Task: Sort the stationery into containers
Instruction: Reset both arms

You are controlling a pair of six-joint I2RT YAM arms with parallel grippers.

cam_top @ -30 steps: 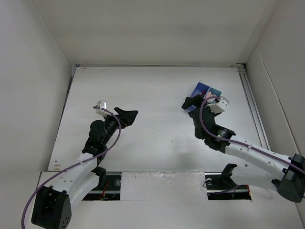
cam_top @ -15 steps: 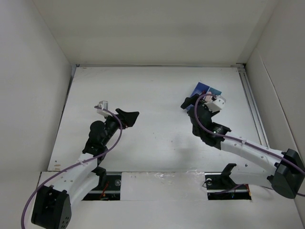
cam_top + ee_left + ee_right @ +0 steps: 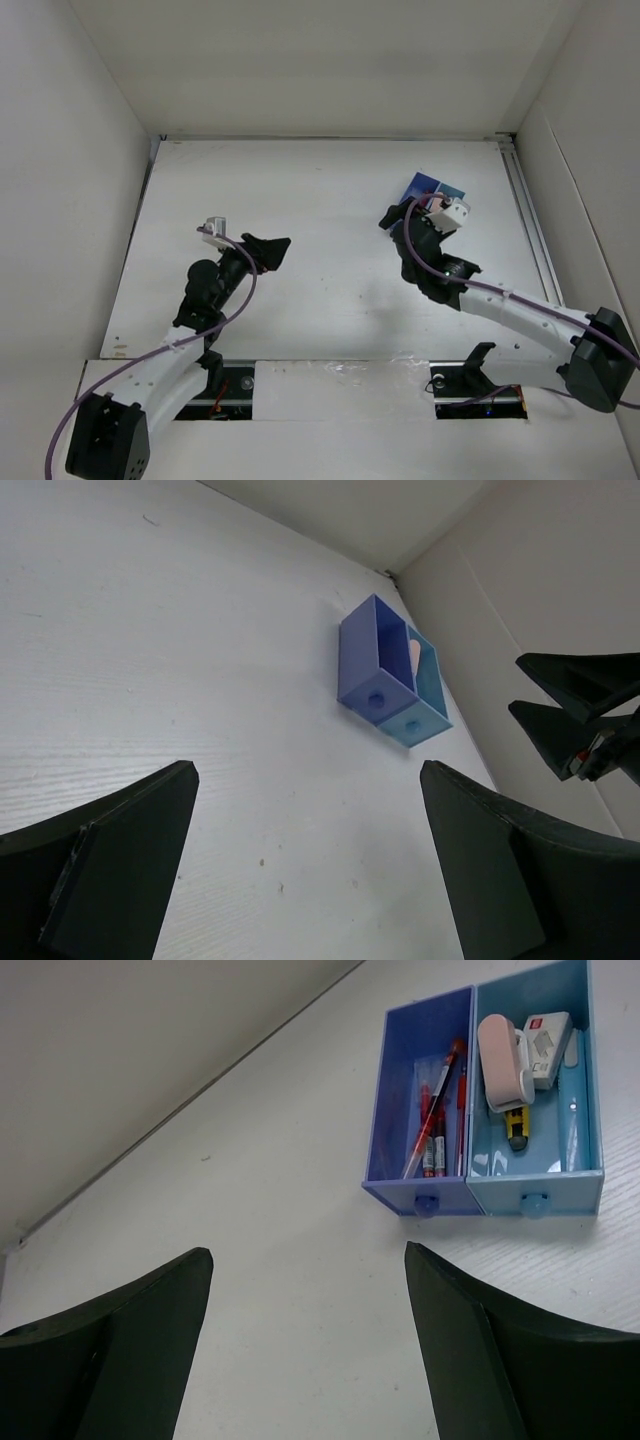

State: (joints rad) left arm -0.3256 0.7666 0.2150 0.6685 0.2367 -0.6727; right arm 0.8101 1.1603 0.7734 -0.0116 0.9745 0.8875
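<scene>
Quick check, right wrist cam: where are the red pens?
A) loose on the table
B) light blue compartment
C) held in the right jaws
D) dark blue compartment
D: the right wrist view shows the red pens lying inside the dark blue compartment, while the light blue compartment next to it holds the pink eraser.
</scene>
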